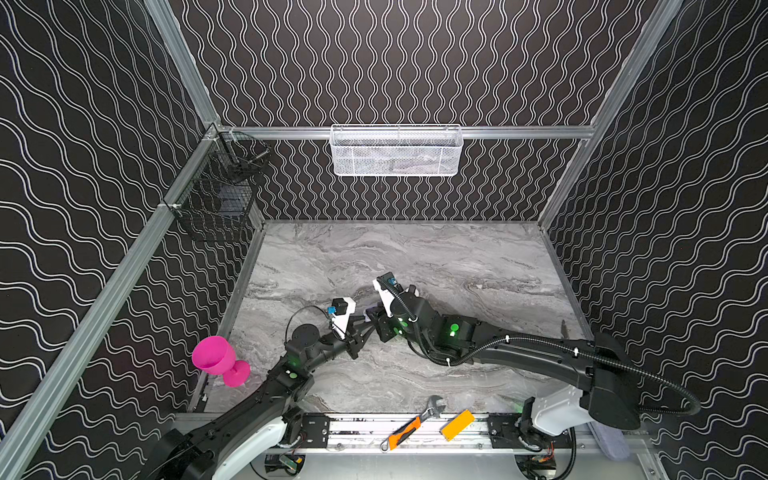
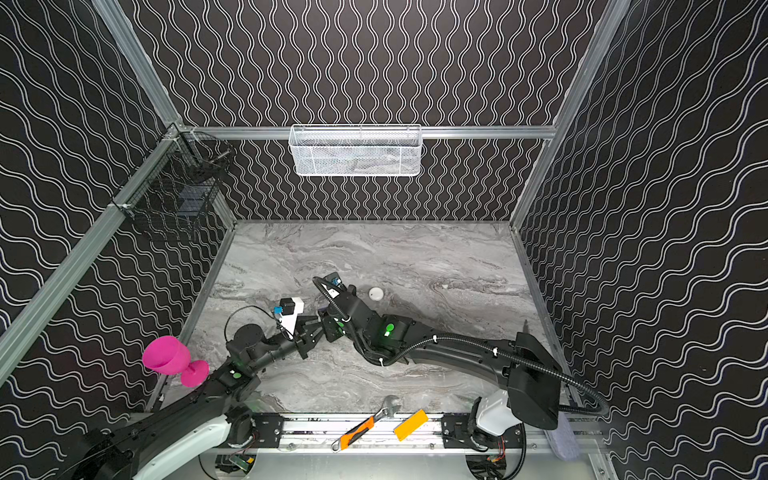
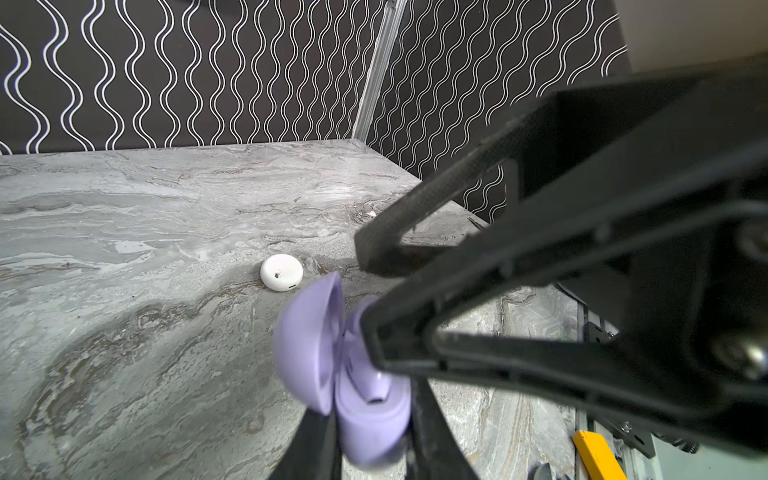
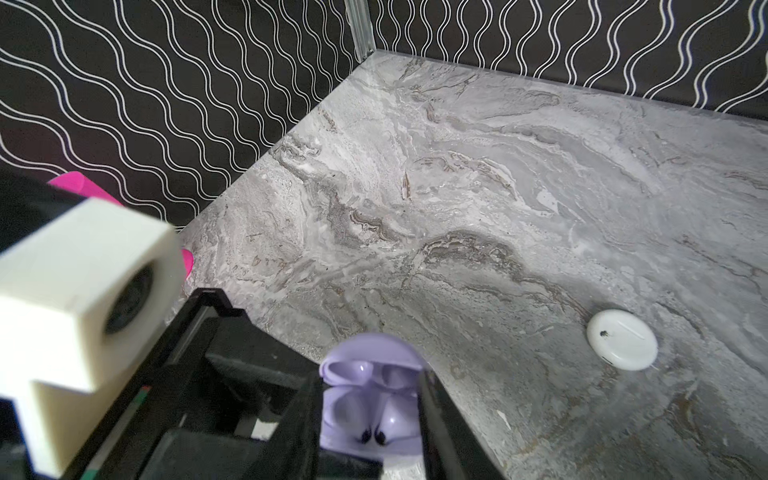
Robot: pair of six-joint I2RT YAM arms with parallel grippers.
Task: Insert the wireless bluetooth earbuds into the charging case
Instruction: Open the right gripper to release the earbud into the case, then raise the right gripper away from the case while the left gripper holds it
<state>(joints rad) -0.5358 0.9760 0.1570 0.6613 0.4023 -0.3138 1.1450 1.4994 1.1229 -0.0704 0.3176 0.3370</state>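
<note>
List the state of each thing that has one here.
Lavender case: open, held.
Earbuds: in the lavender case.
White case: closed, on the table.
Left tool: shut on the lavender case.
Right tool: open, at the lavender case.
Goblet: upright.

Lavender case [image 3: 307, 345] blurred, two earbuds inside

Open case [image 3: 374, 436] at bench [image 1: 457, 257] middle, in left claw [image 3: 365, 415] — two earbuds [image 3: 376, 388] inside. Closed round case [image 2: 375, 293] just right of it, slightly behind. Goblet [image 1: 220, 359] at left bench edge. Wrench [image 1: 415, 424] left of block [image 1: 457, 424], both on front rail [image 1: 361, 430]. Mesh basket [image 1: 396, 150] on back wall — wire basket [image 1: 216, 195] on left wall.
</note>
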